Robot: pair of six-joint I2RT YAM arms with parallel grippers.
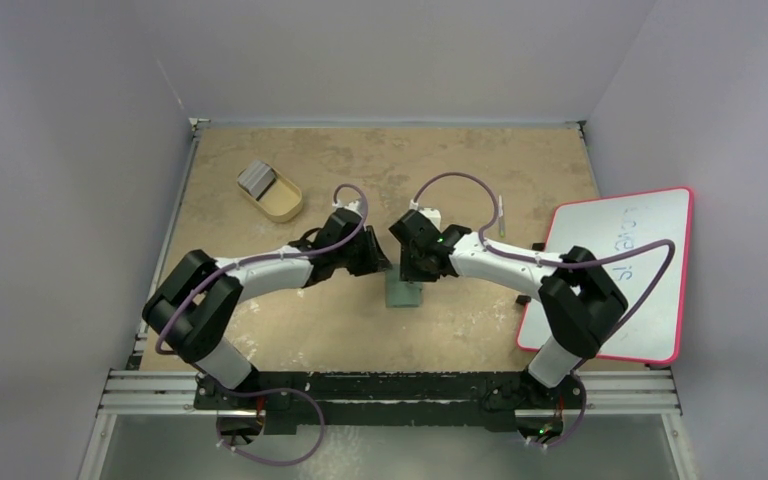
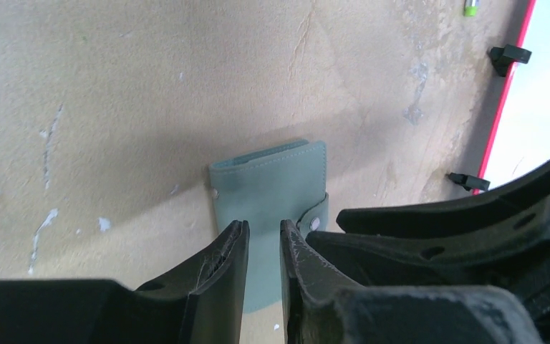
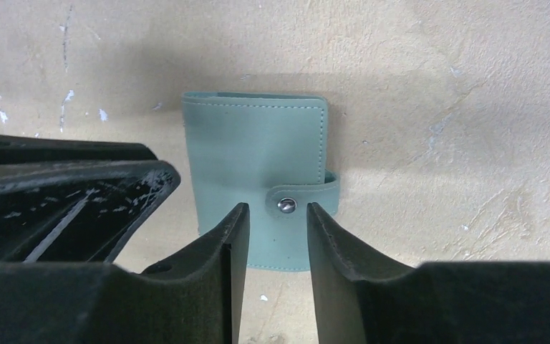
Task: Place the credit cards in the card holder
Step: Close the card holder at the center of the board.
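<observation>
So far no credit cards [image 1: 255, 177] are in: my left gripper [image 2: 263, 229] and right gripper [image 3: 278, 211] hang narrowly parted, empty, over the snapped-shut card holder [image 3: 258, 165].

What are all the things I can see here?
card holder: one, grey-green, snapped shut, table centre
credit cards: one stack, grey, at tray's far end
tray: one, tan oval, back left
whiteboard: one, white, pink-edged, right side
table: one, tan
left arm, right arm: two, white and black, from near edge
left fingers: two, black, apart, above card holder
right fingers: two, black, apart, flanking its snap
</observation>
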